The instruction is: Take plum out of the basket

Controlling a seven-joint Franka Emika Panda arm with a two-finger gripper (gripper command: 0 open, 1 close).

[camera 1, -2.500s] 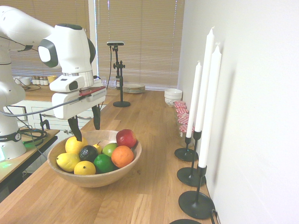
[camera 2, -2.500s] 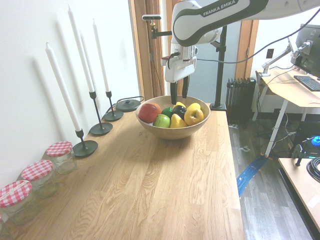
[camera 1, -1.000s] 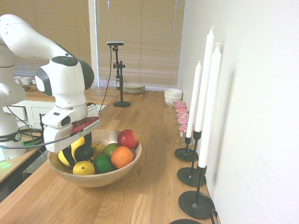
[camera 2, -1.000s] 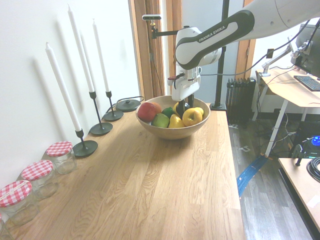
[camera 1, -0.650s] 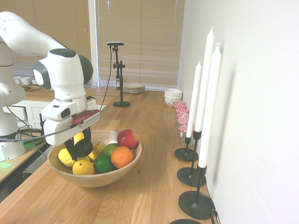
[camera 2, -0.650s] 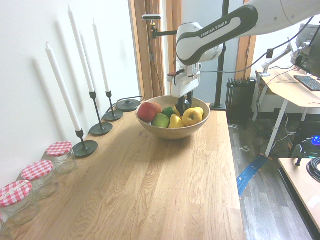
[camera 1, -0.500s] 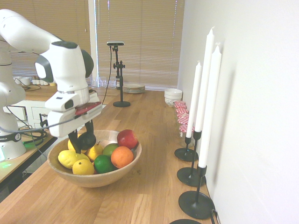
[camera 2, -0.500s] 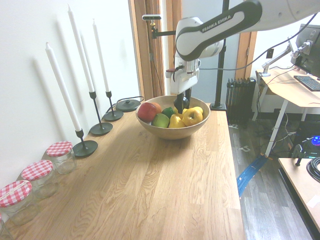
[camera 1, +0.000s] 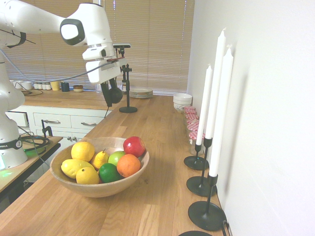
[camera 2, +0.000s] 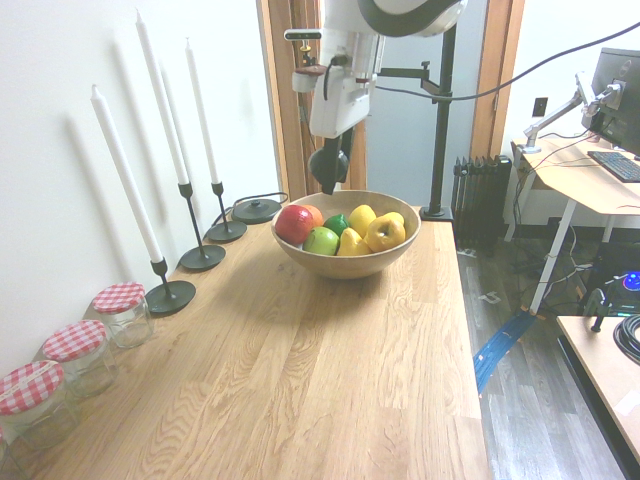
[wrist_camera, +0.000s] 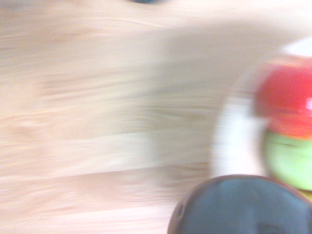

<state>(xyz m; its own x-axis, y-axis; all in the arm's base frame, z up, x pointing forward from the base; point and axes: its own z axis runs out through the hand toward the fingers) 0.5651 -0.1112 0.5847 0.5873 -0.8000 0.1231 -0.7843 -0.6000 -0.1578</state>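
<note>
A: Where is the small, glossy, purple-black round plum now?

B: Up in the air, pinched between the white arm's black two-finger jaws, which are closed on it. It hangs well above the oak tabletop and clear of the wide, shallow, light tan wooden basket. In the wrist view it shows as a dark dome at the bottom edge, with the blurred basket rim off to one side.

A: So it's out of the basket?

B: I'd judge it so. From the first exterior view the plum sits higher than the basket and towards the tabletop's far end, the one with the stacked white plates. The second exterior view puts it out past the basket's near rim, on the side towards the wall edge with the tall white candles in black holders.

A: What does the next move hinge on?

B: On that offset: bare wood has to lie straight below the jaws, not the rim. The plum is round, so no long axis matters; it could roll once set down, though.

A: And what's left in the basket?

B: The red apple, orange, lemons and limes.
</note>
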